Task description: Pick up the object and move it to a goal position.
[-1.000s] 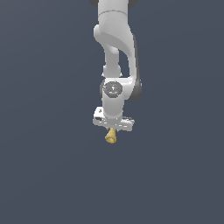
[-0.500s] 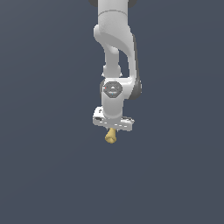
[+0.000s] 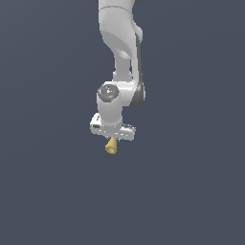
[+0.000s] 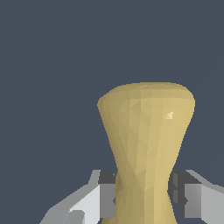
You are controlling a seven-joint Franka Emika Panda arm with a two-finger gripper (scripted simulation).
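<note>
**Q:** What did the exterior view show, and was any container present?

**A:** No container appeared. The white arm (image 3: 119, 52) descended from the top of the frame against a plain dark grey-blue backdrop. Below its wrist sat the gripper (image 3: 112, 139), and the small tan-yellow object (image 3: 111, 146) projected beneath it, flared end lowest and tilted slightly toward the exterior view's left. The fingers themselves were too small to make out there.

**Q:** What did the wrist view add about the pincer?

**A:** The object (image 4: 146, 144) filled the centre of the picture, its wide knobby end pointing away from the camera and its narrow shaft running back between the two fingers (image 4: 107, 197). The dark pads pressed against the shaft on opposite sides, so the gripper (image 4: 142, 199) was pinching the object at its narrow waist, spread only as far as the shaft's width. Nothing else touched the object; only the uniform dark background lay behind it.
</note>
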